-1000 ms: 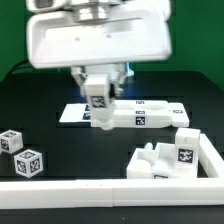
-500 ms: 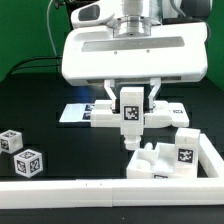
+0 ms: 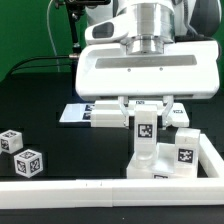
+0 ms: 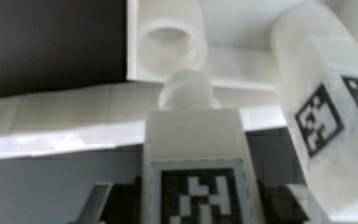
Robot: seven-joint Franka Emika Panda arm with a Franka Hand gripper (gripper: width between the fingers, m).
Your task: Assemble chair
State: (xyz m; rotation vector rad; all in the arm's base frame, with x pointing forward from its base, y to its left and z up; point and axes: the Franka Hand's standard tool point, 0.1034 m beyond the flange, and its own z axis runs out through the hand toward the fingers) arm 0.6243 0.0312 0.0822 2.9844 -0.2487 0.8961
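Exterior view: the tool (image 3: 143, 128) hangs from the wide white wrist housing with its two fingers (image 3: 126, 110) closed on a tall pegged piece (image 3: 144, 140). The piece is gripped upright with its black-and-white tag facing the camera. Its lower end comes down among the low white parts (image 3: 152, 170), but whether it touches them cannot be told from here.

The corner block (image 3: 184, 152), also tagged, stands just beside the held piece toward the exterior view's right. The low white parts lie against its base. The border rail (image 3: 80, 190) runs in front of the corner block and turns up along its far side, closing it into a corner. The marker board (image 3: 72, 114) lies flat on the table (image 3: 40, 95) behind the corner block, partly hidden by the tool. Two small cubes (image 3: 12, 141) (image 3: 30, 161) sit well apart from the corner block toward the exterior view's left, close to each other.

In the wrist view, the pegged piece (image 4: 194, 180) fills the foreground, tag up, with its rounded peg pointing at a white part that has a round hole (image 4: 167, 40). The corner block (image 4: 336, 100) stands close alongside, blurred.
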